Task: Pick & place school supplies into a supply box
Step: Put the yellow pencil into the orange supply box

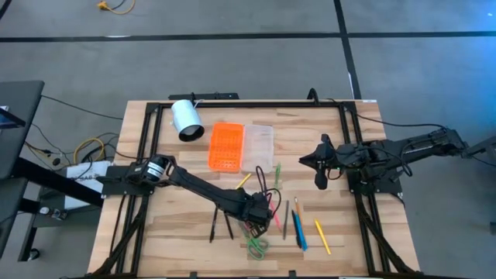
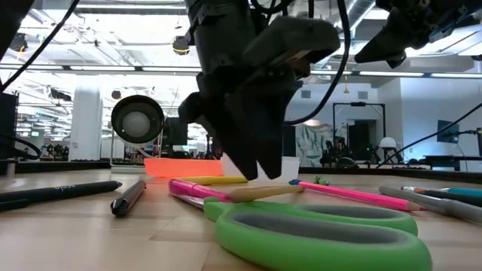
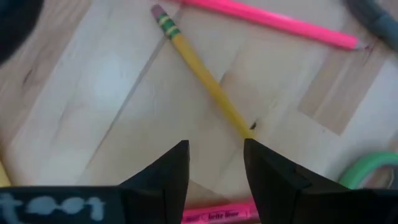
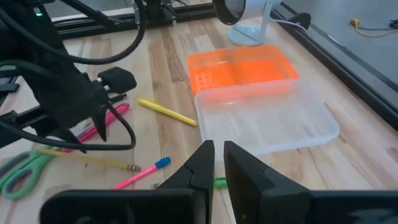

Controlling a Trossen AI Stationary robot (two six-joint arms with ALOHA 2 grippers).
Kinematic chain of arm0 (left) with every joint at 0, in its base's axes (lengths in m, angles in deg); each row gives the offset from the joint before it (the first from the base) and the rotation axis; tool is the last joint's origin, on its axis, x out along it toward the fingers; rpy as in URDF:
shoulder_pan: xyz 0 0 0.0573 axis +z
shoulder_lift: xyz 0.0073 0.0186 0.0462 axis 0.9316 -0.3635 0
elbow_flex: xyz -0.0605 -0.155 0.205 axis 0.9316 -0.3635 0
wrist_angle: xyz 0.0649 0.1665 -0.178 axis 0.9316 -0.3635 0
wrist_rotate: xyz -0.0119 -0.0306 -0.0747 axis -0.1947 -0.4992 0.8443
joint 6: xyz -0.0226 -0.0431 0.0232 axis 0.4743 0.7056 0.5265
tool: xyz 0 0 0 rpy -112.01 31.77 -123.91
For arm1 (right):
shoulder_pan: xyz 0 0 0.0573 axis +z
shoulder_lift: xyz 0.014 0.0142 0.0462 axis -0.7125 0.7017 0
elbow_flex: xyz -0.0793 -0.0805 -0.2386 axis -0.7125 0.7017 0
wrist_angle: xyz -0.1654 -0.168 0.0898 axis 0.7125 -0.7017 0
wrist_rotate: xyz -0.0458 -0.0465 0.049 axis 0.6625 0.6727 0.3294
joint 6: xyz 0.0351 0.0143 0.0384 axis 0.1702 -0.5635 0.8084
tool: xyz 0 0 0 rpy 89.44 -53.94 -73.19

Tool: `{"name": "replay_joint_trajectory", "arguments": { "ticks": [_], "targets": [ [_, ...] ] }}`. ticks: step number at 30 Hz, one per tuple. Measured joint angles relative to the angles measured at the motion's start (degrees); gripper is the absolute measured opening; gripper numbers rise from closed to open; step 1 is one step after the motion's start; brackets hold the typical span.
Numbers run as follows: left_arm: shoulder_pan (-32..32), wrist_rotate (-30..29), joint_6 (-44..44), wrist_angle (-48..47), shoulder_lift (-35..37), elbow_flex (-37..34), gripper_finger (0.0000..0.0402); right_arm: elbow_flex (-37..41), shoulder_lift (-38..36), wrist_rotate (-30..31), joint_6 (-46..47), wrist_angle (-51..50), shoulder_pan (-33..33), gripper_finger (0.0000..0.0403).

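My left gripper [image 1: 262, 213] hangs open over the near middle of the table, its fingers pointing steeply down. In its wrist view the fingertips [image 3: 216, 149] stand just short of the point of a yellow pencil [image 3: 199, 68]. A pink highlighter [image 3: 217, 216] lies on the wood below the gap. A pink pencil [image 3: 273, 20] and green scissors [image 1: 257, 246] lie close by. The supply box lies open at the far middle: orange lid [image 1: 226, 146] beside clear tray [image 1: 258, 147]. My right gripper [image 1: 310, 161] waits above the table's right side, shut, with nothing in it.
A white lamp stands on its base left of the box. Two black pens [image 1: 219, 225] lie left of my left gripper. Blue, grey and yellow pens [image 1: 302, 229] lie to its right, and a yellow marker [image 4: 166, 112] lies near the tray.
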Motion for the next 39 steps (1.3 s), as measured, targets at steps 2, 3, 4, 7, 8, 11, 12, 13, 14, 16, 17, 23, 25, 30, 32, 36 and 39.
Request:
{"name": "replay_joint_trajectory", "arguments": {
  "ticks": [2, 3, 4, 7, 8, 11, 12, 13, 14, 16, 17, 23, 25, 30, 32, 36, 39],
  "targets": [
    [0.0, -0.12, -0.24, -0.11, 0.0, -0.04, 0.0141, 0.0, 0.01, -0.01, 0.0, -0.03, -0.02, 0.0031],
    [0.05, -0.14, -0.28, 0.45, 0.0, -0.04, 0.0141, 0.0, 0.0, -0.01, 0.0, -0.03, -0.02, 0.0031],
    [0.09, -0.18, -0.3, 1.31, 0.0, -0.04, 0.0141, 0.0, 0.0, -0.01, 0.0, -0.03, -0.02, 0.0031],
    [0.17, -0.06, -0.67, 4.84, 0.0, -0.04, 0.0141, 0.0, 0.0, -0.01, 0.0, -0.03, -0.02, 0.0031],
    [0.22, 0.1, -0.69, 6.18, 0.0, -0.04, 0.0141, 0.0, 0.0, -0.01, 0.01, -0.03, -0.02, 0.0031],
    [0.45, 0.92, -0.73, 8.04, 0.0, -0.04, 0.0142, 0.0, 0.0, -0.01, 0.02, -0.03, -0.02, 0.0031],
    [0.47, 1.24, -0.68, 7.7, -0.05, -0.04, 0.0142, 0.0, 0.0, -0.01, 0.02, -0.03, -0.02, 0.0031],
    [0.55, 1.63, -0.59, 7.65, -0.58, 0.01, 0.0142, 0.0, 0.0, -0.01, 0.02, -0.03, -0.02, 0.0031],
    [0.57, 2.2, -0.36, 7.95, -1.0, 0.02, 0.0142, 0.0, 0.0, -0.01, 0.02, 0.0, -0.02, 0.0031],
    [0.6, 3.93, -0.2, 8.1, -2.33, -0.09, 0.0142, 0.0, 0.0, -0.01, 0.1, -0.01, -0.02, 0.0031],
    [0.61, 4.57, -0.06, 9.19, -2.82, -0.04, 0.0142, 0.0, 0.01, -0.01, 0.37, -0.02, -0.02, 0.0031],
    [0.03, 5.03, 1.63, 11.28, -4.22, 0.28, 0.0142, 0.0, 0.01, -0.03, 1.11, -0.44, -0.04, 0.0031],
    [-0.11, 4.35, 1.23, 10.65, -4.28, 0.28, 0.0142, 0.0, 0.0, -0.03, 1.16, -0.51, -0.04, 0.0031],
    [-0.09, 4.53, 1.06, 8.56, -4.39, 0.24, 0.0113, 0.0, 0.02, -0.01, 1.53, -0.6, -0.02, 0.0031],
    [-0.07, 4.4, 1.08, 7.64, -4.42, 0.24, 0.0087, 0.0, 0.0, -0.01, 1.53, -0.58, -0.02, 0.0031],
    [-0.04, 4.1, 1.12, 5.41, -4.5, 0.24, 0.0022, 0.0, 0.01, -0.01, 1.55, -0.47, -0.03, 0.0031],
    [-0.04, 3.95, 0.8, 4.65, -4.5, 0.26, 0.0013, 0.0, 0.01, -0.01, 1.75, -0.42, -0.02, 0.0031]
  ]
}}
